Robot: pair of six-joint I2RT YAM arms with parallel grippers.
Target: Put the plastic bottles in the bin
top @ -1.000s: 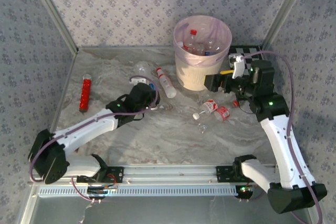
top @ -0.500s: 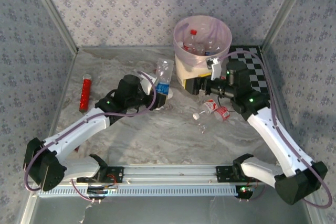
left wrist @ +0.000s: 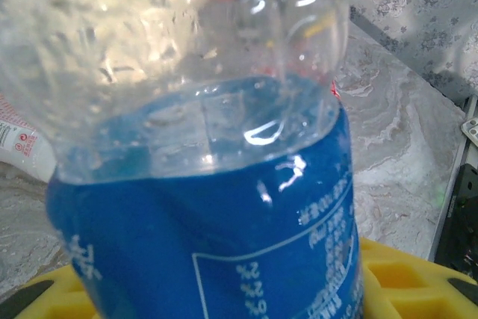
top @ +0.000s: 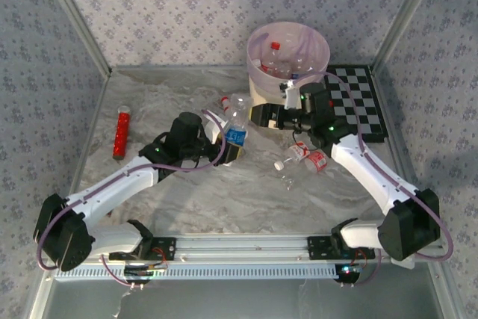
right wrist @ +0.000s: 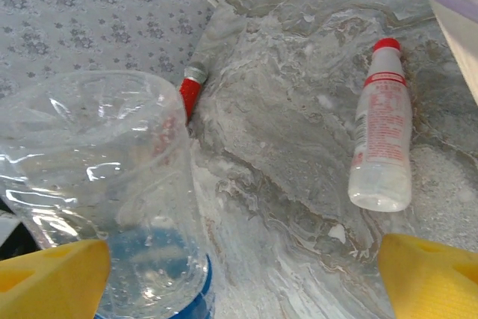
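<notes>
1. Several clear plastic bottles with red caps [top: 278,61] already lie inside the round cream-white bin with a pink bag liner [top: 314,35], at the far side of the grey marbled worktop [top: 224,199].
2. The left end effector [top: 230,149] pinches a clear blue-labelled bottle [top: 236,128], held upright above the worktop, near the bin.
3. The right end effector [top: 256,116] is spread wide beside that bottle's top, holding nothing.
4. Left to do, by my judgement: about four more bottles lie on the worktop, a red-capped white-labelled bottle [right wrist: 381,132] among them.

the bottle [left wrist: 172,50] carries an illegible blue label [left wrist: 187,244].
</notes>
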